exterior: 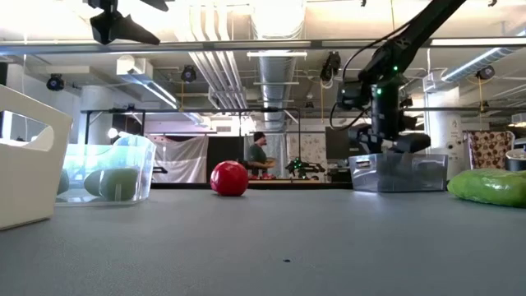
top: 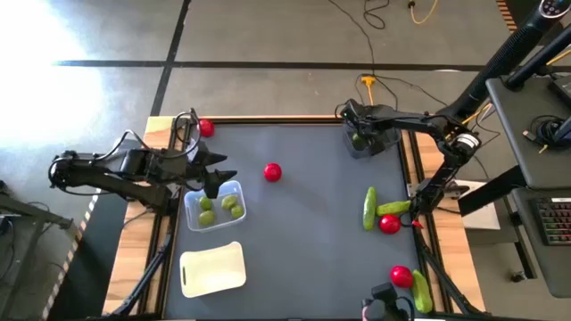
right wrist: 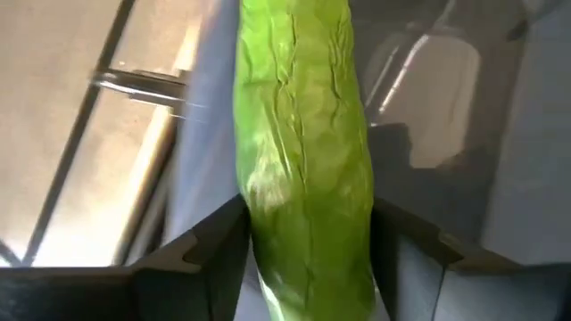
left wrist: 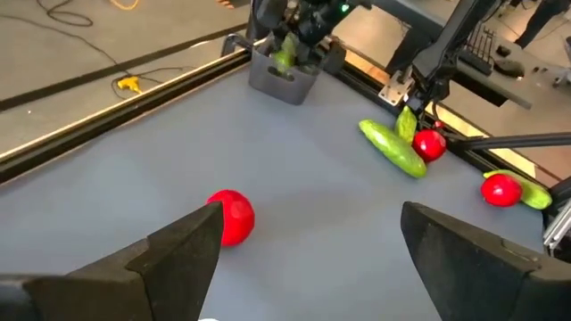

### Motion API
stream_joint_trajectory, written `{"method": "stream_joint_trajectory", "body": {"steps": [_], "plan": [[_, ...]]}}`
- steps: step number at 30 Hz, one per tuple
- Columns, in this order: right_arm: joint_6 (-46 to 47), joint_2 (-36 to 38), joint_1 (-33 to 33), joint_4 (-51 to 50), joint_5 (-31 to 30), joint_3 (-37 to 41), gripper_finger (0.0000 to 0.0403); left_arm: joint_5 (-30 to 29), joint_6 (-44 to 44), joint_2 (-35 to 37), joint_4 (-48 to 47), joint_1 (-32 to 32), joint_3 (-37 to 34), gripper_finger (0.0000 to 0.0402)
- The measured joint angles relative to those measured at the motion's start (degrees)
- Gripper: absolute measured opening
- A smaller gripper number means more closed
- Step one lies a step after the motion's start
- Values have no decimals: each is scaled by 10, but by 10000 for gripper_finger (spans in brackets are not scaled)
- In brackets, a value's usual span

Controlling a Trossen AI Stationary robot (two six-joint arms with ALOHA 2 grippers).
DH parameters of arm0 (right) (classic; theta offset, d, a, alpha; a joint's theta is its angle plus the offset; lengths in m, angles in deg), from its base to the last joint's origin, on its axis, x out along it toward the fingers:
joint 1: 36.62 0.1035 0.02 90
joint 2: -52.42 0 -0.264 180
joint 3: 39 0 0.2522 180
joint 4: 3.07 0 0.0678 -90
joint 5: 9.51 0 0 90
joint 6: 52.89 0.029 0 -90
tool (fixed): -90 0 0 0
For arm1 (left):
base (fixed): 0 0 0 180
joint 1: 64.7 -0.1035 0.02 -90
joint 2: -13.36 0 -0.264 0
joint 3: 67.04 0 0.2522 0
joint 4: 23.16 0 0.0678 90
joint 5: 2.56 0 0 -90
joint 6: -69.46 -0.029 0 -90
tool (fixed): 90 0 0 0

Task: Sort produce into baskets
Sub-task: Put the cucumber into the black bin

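Note:
My right gripper [top: 357,135] hangs over the dark grey basket [top: 373,145] at the table's far right, shut on a bright green cucumber [right wrist: 303,107]. My left gripper [top: 214,185] is open and empty above the clear basket [top: 234,192], which holds four limes [top: 207,217]. The cream-white basket [top: 212,269] stands near the front left. Loose tomatoes lie at the far left [top: 206,127], mid-table [top: 272,172] and at the right [top: 390,224]. Two cucumbers [top: 369,208] lie at the right. My right gripper pinches the cucumber between its two fingers, one on each long side [right wrist: 259,205]. The cucumber runs on past the fingertips toward the inside of the grey basket [right wrist: 446,98]. The fingers come from above, slanting down. Whether its far end touches the basket, I cannot tell.
Another tomato [top: 401,276] and cucumber [top: 421,292] lie at the front right corner. The mid-table tomato shows in the left wrist view [left wrist: 230,217] just beyond the left fingers. A person stands in the room far behind the table [exterior: 258,156].

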State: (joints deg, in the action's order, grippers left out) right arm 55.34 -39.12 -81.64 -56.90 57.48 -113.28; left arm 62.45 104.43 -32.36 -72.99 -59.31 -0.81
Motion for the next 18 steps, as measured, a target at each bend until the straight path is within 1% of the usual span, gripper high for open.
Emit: {"method": "stream_joint_trajectory", "body": {"steps": [7,9,10,12,14,16,18], "plan": [[-22,3,-7,-1,3,-27,266,0,3,20,-13,0,0,325],[-33,12,0,-7,3,-36,281,0,3,28,-14,5,0,325],[-50,19,10,-13,-6,-43,286,1,4,31,-14,10,0,325],[-96,41,40,-51,-41,-62,292,5,7,39,-14,27,0,325],[-140,67,86,-129,-93,-82,293,5,13,43,-13,50,0,325],[-166,95,145,-206,-131,-98,290,4,14,44,-13,79,0,325],[-176,119,220,-267,-134,-106,286,-4,11,43,-12,111,0,325]]}}
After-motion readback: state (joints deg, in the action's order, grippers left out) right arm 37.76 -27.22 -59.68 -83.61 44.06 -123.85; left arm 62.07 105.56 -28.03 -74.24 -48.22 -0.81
